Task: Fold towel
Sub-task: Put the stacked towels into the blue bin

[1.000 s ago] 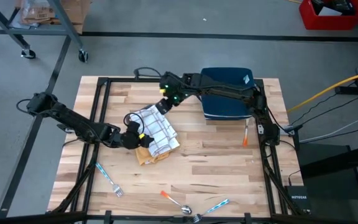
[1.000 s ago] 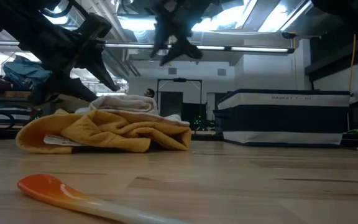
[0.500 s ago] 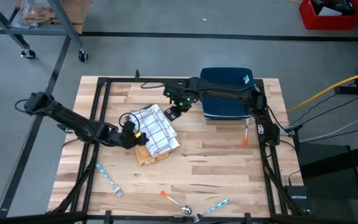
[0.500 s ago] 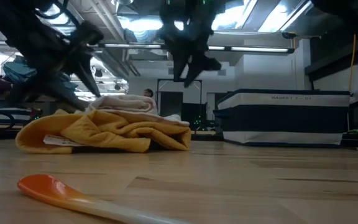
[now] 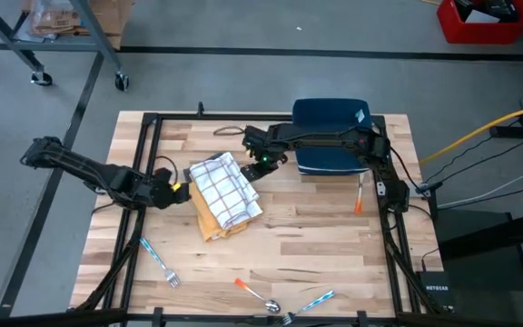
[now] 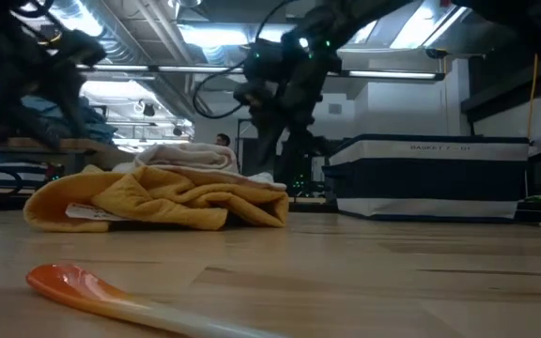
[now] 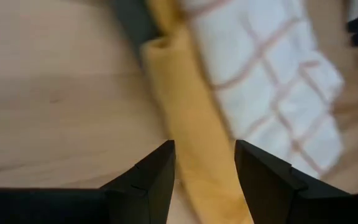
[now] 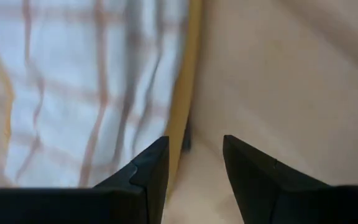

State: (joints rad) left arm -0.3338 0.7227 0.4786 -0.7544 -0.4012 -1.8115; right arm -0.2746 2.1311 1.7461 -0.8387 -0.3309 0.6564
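Note:
The towel lies in a folded heap at the table's middle, its white checked layer on top of a yellow layer that rests on the wood. My left gripper stands open just off the towel's left edge, with the yellow edge ahead of its fingers. My right gripper stands open, pointing down at the towel's far right edge. In the low view the towel shows as a low yellow mound with white on top.
A dark blue basket stands at the far right. An orange-handled utensil lies beside it. A blue-handled fork, an orange-handled spoon and another fork lie near the front edge. Bare wood shows right of the towel.
My left gripper has drawn back from the towel toward the table's left edge, rolling as it went. My right gripper has come down from above the table's far side to the towel's far right edge. The towel has stayed where it was.

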